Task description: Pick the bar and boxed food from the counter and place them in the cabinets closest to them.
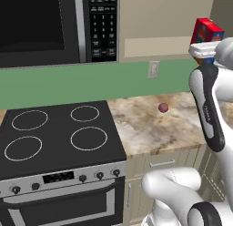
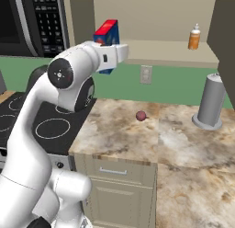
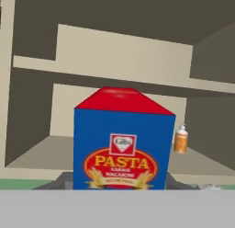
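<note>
Nearest the base, the black four-ring stovetop (image 1: 54,134) met the left edge of the marbled counter (image 2: 137,139), where a small dark-red ball (image 2: 141,116) lay near the back edge and a grey cylinder (image 2: 211,103) stood toward the right end. Above it the gripper (image 2: 110,50) was pinched on the pasta box (image 3: 121,149), its fingers showing on either side of the carton, holding it upright at the open front of the wall cabinet (image 3: 114,52), apparently just ahead of the lower shelf's front edge. Deeper in, an orange bottle (image 3: 181,139) stood toward the right of that shelf. The risk appeared to be a release made too early: with its base not fully over the shelf, the carton could tip back off the edge onto the counter.
</note>
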You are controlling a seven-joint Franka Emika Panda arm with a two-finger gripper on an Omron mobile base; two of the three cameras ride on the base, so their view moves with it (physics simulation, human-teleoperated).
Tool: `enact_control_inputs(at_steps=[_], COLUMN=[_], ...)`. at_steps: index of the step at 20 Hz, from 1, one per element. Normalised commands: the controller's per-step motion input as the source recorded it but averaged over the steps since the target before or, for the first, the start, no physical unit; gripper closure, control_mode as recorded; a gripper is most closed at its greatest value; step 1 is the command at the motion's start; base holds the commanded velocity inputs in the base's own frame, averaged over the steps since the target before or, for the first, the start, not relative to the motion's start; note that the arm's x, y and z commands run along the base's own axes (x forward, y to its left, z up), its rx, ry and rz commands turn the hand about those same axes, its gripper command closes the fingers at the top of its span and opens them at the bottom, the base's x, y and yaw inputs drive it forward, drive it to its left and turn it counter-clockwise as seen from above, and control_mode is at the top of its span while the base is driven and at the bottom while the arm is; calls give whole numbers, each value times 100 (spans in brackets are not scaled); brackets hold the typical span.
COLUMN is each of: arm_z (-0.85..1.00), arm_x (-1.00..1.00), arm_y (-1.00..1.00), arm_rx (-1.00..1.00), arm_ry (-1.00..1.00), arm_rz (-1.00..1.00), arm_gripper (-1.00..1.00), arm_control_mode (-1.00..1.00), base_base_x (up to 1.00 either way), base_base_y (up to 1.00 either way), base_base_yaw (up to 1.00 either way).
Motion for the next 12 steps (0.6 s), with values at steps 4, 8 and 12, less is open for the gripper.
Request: enact_control_inputs(at_steps=[4, 8, 12], arm_z=[0, 0, 6], arm_x=[0, 16, 32], arm_y=[0, 0, 0], arm_rx=[0, 0, 0], arm_ry=[-1, 2, 8], arm_rz=[0, -1, -1], arm_gripper=[100, 100, 100], arm_control_mode=[-100, -100, -100], base_base_x=[0, 0, 0], base_base_y=[0, 0, 0], base_base_yaw=[0, 0, 0])
